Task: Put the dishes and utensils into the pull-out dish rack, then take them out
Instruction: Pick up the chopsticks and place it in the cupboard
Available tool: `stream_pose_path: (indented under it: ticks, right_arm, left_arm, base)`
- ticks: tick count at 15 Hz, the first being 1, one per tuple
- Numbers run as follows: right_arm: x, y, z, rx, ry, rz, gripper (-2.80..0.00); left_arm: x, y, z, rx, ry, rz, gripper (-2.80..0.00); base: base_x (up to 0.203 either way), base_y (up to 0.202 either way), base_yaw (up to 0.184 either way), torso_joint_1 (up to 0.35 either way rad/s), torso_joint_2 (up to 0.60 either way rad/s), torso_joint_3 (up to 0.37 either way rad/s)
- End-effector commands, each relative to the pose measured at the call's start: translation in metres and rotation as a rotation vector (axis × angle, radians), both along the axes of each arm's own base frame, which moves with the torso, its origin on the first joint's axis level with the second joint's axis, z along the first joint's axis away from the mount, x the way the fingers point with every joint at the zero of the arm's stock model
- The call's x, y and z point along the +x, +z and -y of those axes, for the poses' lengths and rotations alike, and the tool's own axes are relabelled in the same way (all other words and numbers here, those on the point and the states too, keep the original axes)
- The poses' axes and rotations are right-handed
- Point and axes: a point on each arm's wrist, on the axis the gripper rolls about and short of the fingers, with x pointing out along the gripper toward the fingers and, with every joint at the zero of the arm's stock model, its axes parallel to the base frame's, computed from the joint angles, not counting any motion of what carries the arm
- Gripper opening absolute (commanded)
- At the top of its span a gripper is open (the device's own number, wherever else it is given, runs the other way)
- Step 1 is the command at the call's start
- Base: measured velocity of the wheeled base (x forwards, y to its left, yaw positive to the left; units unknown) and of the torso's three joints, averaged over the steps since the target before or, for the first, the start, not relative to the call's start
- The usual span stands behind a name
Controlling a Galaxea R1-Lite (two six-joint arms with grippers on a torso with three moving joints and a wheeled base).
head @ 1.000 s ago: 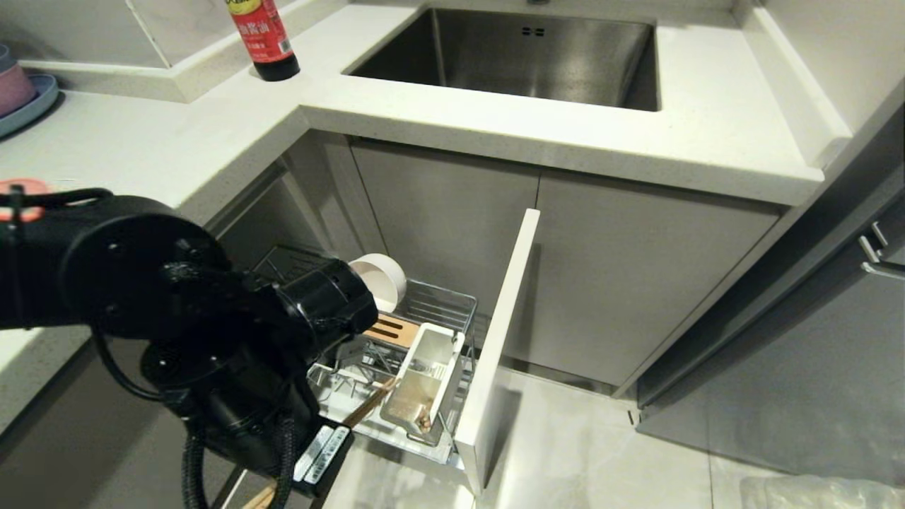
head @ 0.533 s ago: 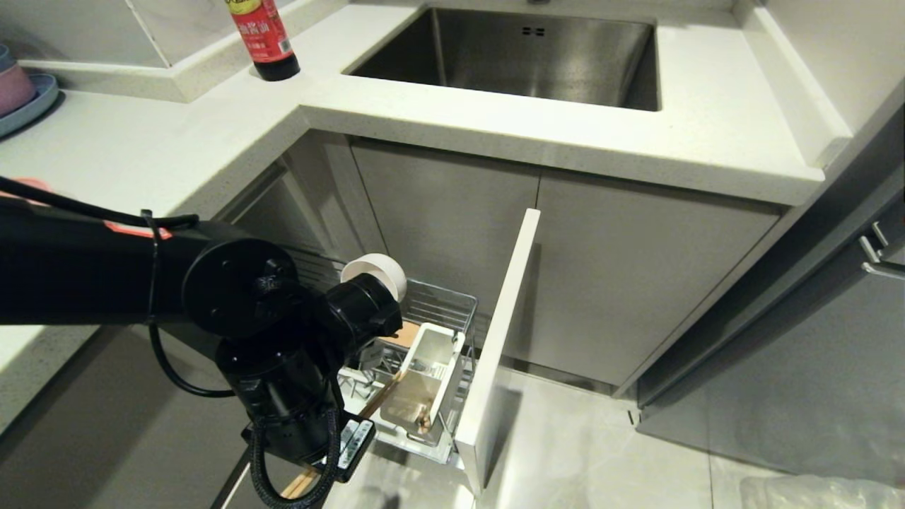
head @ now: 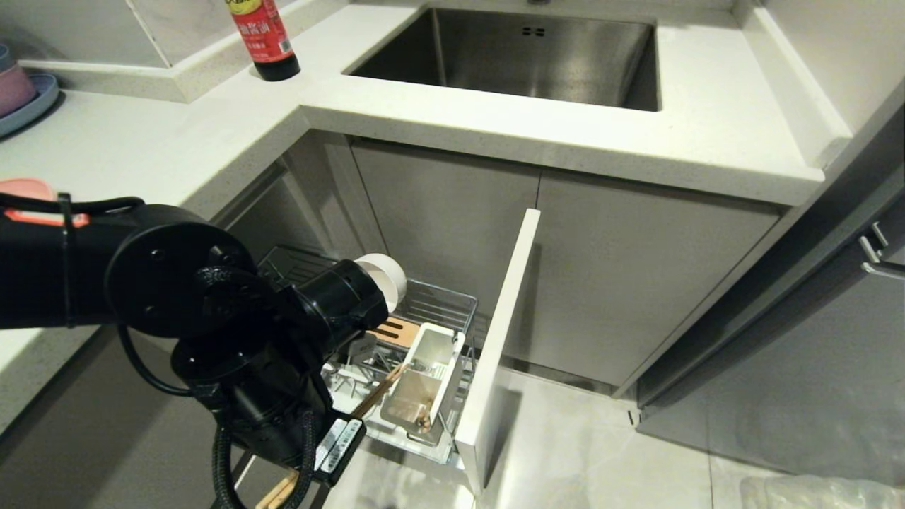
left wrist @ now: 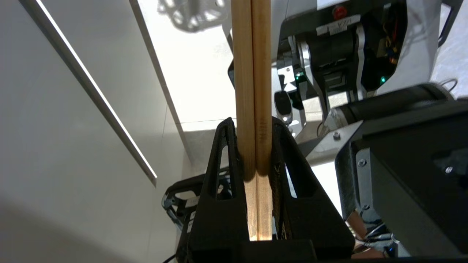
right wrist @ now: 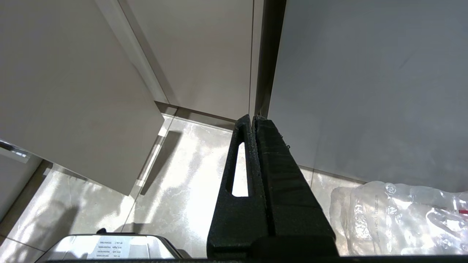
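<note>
White stone counter (head: 177, 152) wraps the corner of the kitchen, with a steel sink (head: 523, 56) set into the far stretch and a dark sauce bottle (head: 263, 37) standing to its left. Below the counter, the dish rack (head: 431, 318) is pulled out from the grey cabinets, its narrow pale front panel (head: 498, 339) on the right. A cream bowl (head: 385, 277) stands on edge at the far end of the rack, a slotted wooden board (head: 396, 331) lies just near of it, and a white utensil caddy (head: 423, 385) sits against the front panel.

On the left, the left gripper (left wrist: 254, 122) hangs over the near left part of the rack, its jaws clamped tight on the pair of chopsticks (left wrist: 252, 73). From the head camera the sticks (head: 378, 390) slant with their far tips beside the caddy. An edge of the pink plate (head: 25, 189) shows on the counter behind the arm.

The right gripper (right wrist: 253, 120) is parked above the floor, well back from the cabinet doors, jaws pressed together, holding nothing.
</note>
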Motion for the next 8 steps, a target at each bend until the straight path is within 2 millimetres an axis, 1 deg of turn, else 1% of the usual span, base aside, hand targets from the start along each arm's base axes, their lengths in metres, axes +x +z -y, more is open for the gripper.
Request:
stream_pose_path:
  ticks: [1, 3, 5, 8]
  right_arm:
    - [-0.0001, 0.0000, 0.0000, 0.000, 0.001, 0.001, -2.80]
    - [0.0000, 0.0000, 0.0000, 0.000, 0.001, 0.000, -2.80]
    - [0.0000, 0.0000, 0.0000, 0.000, 0.001, 0.000, -2.80]
    - [0.0000, 0.0000, 0.0000, 0.000, 0.001, 0.000, -2.80]
  left_arm:
    - [-0.0035, 0.0004, -0.0012, 0.005, -0.003, -0.002, -2.80]
    - [-0.0019, -0.0047, 0.0008, 0.018, -0.005, -0.023, -2.80]
    - [-0.0092, -0.0045, -0.0012, 0.061, -0.017, -0.081, -2.80]
    - [-0.0077, -0.0085, 0.0001, 0.074, -0.016, -0.099, -2.80]
  base:
    - [0.000, 0.000, 0.000, 0.000, 0.00, 0.000]
    - [0.000, 0.000, 0.000, 0.000, 0.00, 0.000]
    - [0.000, 0.000, 0.000, 0.000, 0.00, 0.000]
    - [0.000, 0.000, 0.000, 0.000, 0.00, 0.000]
